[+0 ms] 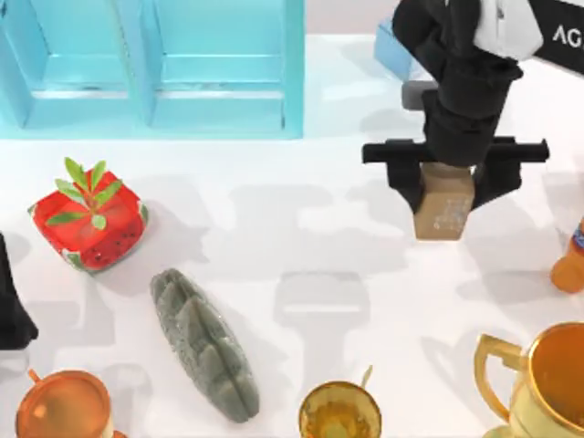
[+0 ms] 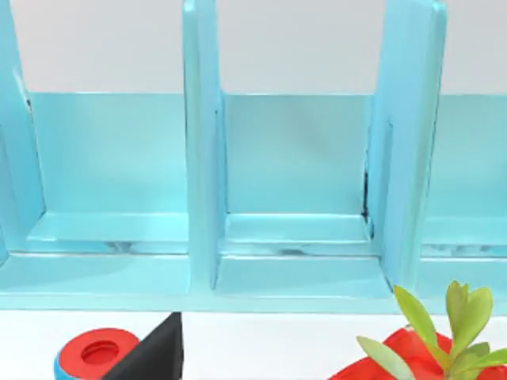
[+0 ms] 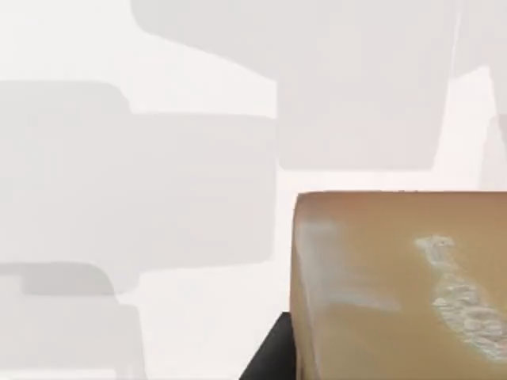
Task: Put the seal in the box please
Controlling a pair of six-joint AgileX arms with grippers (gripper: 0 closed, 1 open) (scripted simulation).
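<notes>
Seal, small tan-brown cardboard-coloured cuboid block [image 1: 443,203], clamped in right claw [image 1: 445,182] at bench's two o'clock. Carry step under way, I judge. Next: swing toward light-blue compartmented box [image 1: 224,109] at eleven o'clock, release inside. Left arm parked at nine o'clock.

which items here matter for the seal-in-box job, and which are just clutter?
Job:
- seal, tan block, held in the right gripper
- box, light blue compartments at the table's far left

Clutter:
- strawberry-like red block with leaves
- grey-green ridged lump
- copper mug
- small gold cup
- gold trophy cup
- orange bottle
- left gripper, parked at the left edge
</notes>
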